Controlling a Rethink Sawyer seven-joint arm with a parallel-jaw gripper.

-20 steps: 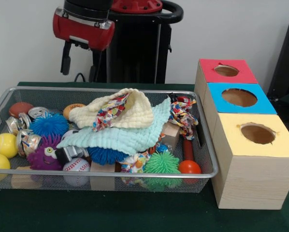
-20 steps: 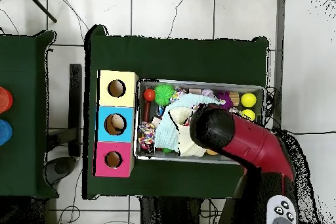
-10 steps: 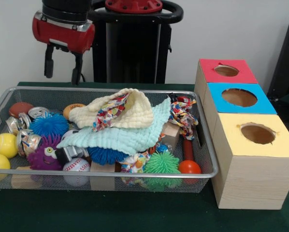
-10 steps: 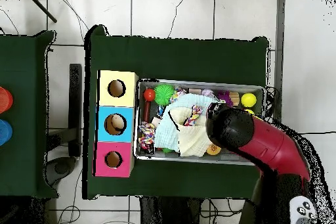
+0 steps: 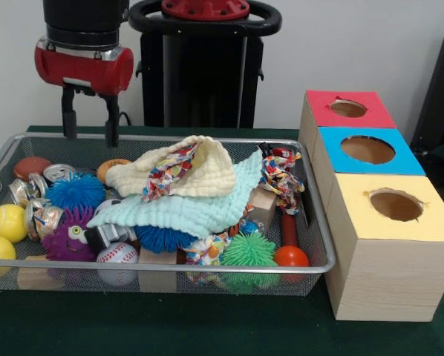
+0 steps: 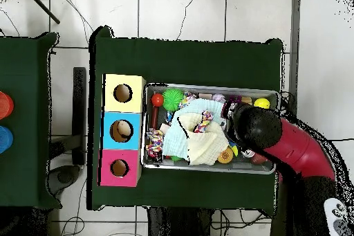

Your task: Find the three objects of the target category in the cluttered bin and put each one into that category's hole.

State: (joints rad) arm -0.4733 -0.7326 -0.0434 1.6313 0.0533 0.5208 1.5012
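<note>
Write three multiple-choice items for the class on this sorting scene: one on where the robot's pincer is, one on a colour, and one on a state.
1. Where is the black two-fingered pincer?
A. Above the end of the wire mesh bin farthest from the boxes
B. Inside the yellow-topped wooden box
C. Resting on the green tablecloth

2. What colour is the top of the middle wooden box?
A. Red
B. Blue
C. Green

3. In what state is the pincer?
A. Shut on a ball
B. Shut on a cloth
C. Open and empty

Answers:
1 A, it hangs over the bin's end away from the three boxes.
2 B, the middle top is blue, between the red-topped box and the yellow one.
3 C, the two fingers stand apart with nothing between them.
</note>
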